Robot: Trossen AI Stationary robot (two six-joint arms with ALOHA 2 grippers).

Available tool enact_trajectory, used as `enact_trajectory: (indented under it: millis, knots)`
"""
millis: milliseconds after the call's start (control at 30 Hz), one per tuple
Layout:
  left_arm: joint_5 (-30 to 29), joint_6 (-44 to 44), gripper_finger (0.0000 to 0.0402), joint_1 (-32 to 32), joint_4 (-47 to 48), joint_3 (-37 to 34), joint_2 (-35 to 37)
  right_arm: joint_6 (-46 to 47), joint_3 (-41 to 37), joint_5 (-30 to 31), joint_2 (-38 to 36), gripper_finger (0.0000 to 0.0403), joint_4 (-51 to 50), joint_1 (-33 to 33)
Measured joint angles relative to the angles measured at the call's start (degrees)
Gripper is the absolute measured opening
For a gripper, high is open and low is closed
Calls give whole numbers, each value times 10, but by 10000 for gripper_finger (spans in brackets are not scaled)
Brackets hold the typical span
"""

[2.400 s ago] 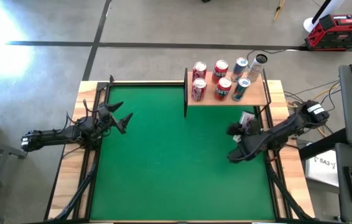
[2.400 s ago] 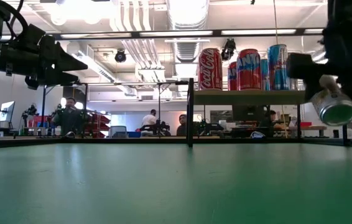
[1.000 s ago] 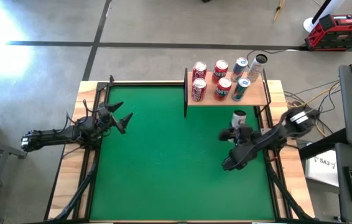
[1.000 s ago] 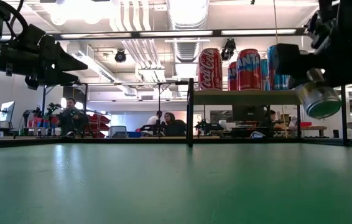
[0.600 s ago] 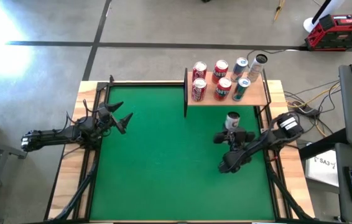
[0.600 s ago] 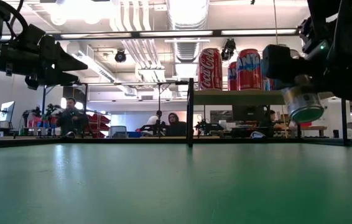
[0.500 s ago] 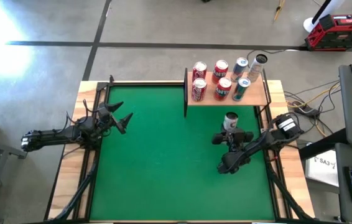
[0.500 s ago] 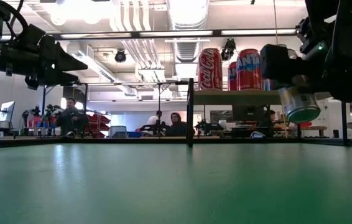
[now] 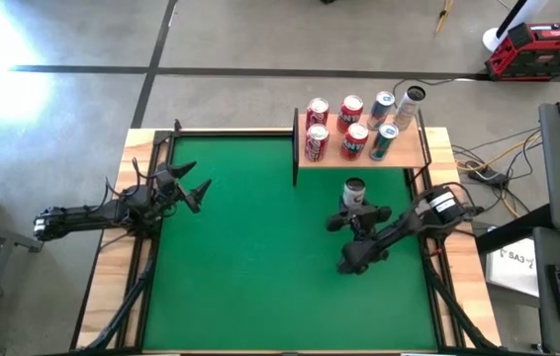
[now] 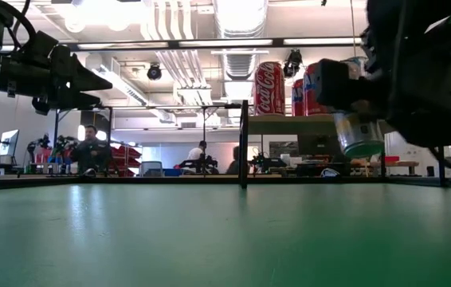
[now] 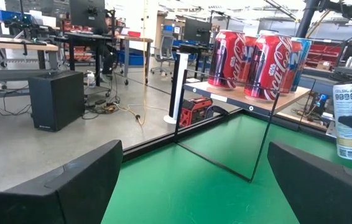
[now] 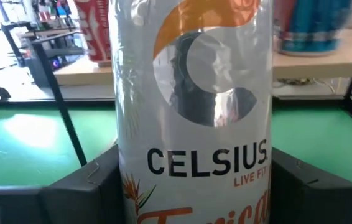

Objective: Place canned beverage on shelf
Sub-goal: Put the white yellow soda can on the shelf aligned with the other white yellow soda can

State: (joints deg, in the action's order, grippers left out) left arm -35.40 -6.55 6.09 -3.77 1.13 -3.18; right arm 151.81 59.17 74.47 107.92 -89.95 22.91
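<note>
A white Celsius can (image 12: pixel 191 106) hangs in my right gripper (image 9: pixel 357 212), which is shut on it over the green table just in front of the shelf (image 9: pixel 411 154). In the low view the can (image 10: pixel 358 131) is below the shelf board (image 10: pixel 305 119) and clear of the table. The tan shelf stands at the table's far right and carries several red and blue cans (image 9: pixel 351 129). My left gripper (image 9: pixel 204 194) waits open at the table's left side, with nothing between its fingers (image 11: pixel 70 180). My right gripper pinches the can's round wall between its two fingers (image 12: pixel 83 180), one on each opposite side (image 12: pixel 260 174). The fingers come roughly level from the table's near right. The can is nearly upright, top up, and its green bottom (image 10: pixel 362 148) is clear of the table.
A thin dark frame post (image 10: pixel 244 143) stands at the shelf's left end, and a dark post (image 9: pixel 294 148) edges the board there. Open green felt (image 9: pixel 250 247) stretches between the two arms. People and workbenches show in the room beyond the far edge.
My right gripper has carried the can toward the table's left edge along the shelf's front and risen a little. Its wrist has turned, so the can now hangs closer to upright than before. The left arm has kept still.
</note>
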Motion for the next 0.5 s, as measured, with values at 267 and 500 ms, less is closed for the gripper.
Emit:
enact_trajectory:
  millis: [267,500]
  knots:
    - [0,0,386,0,0,0,0,-40,43,49,40,242,2,-36]
    - [0,0,386,0,0,0,0,-49,87,82,75,242,5,-36]
